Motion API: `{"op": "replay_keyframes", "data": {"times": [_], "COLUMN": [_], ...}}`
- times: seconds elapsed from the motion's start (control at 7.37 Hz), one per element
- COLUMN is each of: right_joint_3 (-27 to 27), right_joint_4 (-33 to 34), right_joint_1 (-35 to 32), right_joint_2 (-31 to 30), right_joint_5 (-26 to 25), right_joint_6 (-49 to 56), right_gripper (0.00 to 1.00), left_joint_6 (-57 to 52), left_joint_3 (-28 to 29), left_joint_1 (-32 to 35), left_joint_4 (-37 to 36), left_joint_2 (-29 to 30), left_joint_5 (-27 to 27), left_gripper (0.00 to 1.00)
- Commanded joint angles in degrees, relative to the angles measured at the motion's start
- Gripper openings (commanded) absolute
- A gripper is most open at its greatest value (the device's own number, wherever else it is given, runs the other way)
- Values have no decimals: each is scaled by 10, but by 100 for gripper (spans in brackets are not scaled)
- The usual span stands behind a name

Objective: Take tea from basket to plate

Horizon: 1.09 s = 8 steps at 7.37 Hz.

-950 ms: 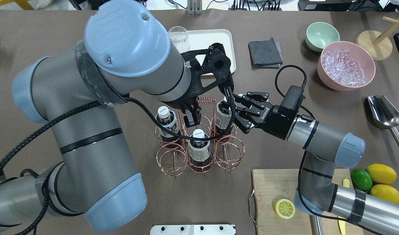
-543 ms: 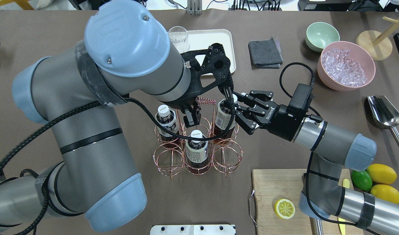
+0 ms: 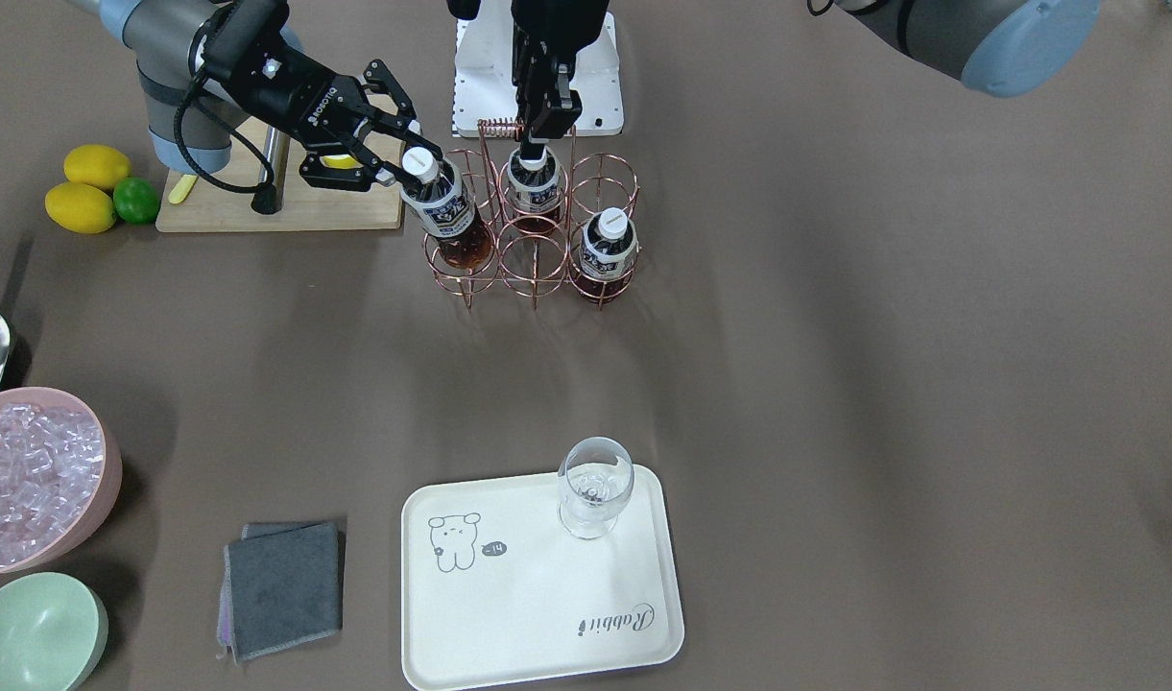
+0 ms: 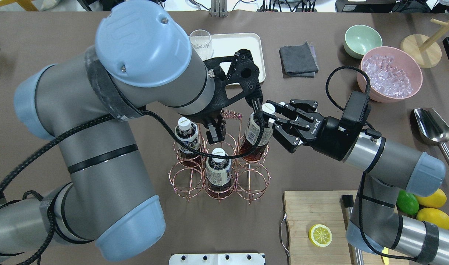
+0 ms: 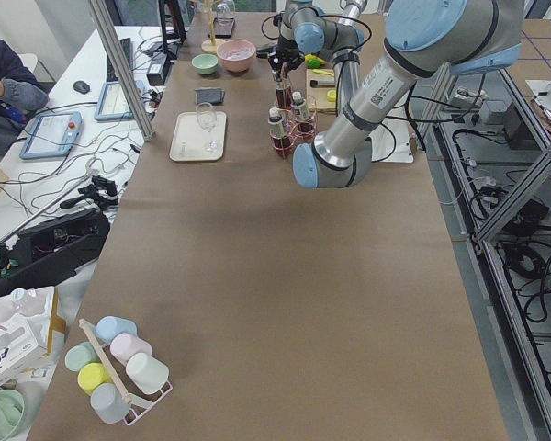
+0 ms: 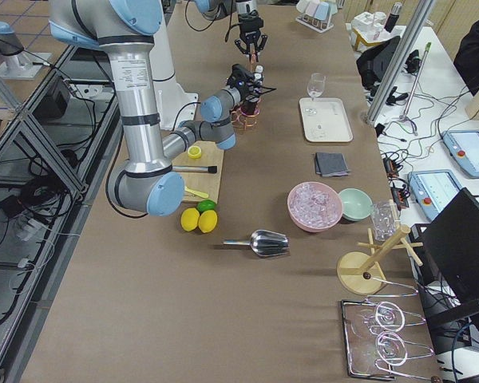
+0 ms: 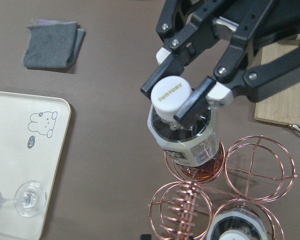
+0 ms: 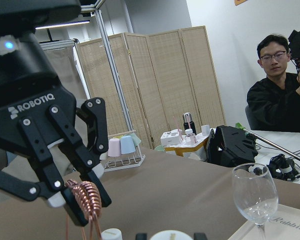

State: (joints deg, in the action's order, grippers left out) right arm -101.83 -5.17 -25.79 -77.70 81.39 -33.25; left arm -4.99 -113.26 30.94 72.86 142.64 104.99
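Tea bottle [image 7: 186,142] is the one in the 2 o'clock corner ring of the basket [image 7: 184,212] (calling the robot's side 6). Honestly it's sitting crooked: foot down in the ring, top leaning out toward 3 o'clock. The right gripper [image 7: 176,95] reaches in from about 4 o'clock and has its two fingertips pinched on the white cap [image 7: 172,92], nothing lower. The left gripper [image 3: 539,123] looks clamped on the basket's coiled wire handle, I'd guess to pin the rack down. My take on handling: it's full of liquid so it'll have some heft for its size. The plastic wall probably gives if squeezed and the label looks slick, so the hard cap or the neck just under it is the sane place to grab. Downside is it can swing from such a small hold, and the foot could snag the ring. The plate [image 3: 547,595] sits well off at 12 o'clock, with a glass [image 3: 595,494] parked on its 7 o'clock corner.
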Motion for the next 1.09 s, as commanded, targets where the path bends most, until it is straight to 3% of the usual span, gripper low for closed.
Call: {"op": "replay_keyframes", "data": {"times": [0.0, 0.68, 0.95], "right_joint_3": [-28, -49, -41], "right_joint_4": [23, 25, 90], "right_joint_1": [-22, -106, -130], "right_joint_2": [-3, -31, -18], "right_joint_5": [2, 27, 26], "right_joint_6": [-18, -52, -51], "right_gripper": [0, 0, 0], "left_joint_6": [0, -5, -7], "left_joint_3": [0, -1, -4], "left_joint_1": [1, 5, 20], "left_joint_4": [0, 0, 1], "left_joint_2": [-1, -4, -10], "left_joint_5": [0, 0, 6], "left_gripper": [0, 0, 0]}}
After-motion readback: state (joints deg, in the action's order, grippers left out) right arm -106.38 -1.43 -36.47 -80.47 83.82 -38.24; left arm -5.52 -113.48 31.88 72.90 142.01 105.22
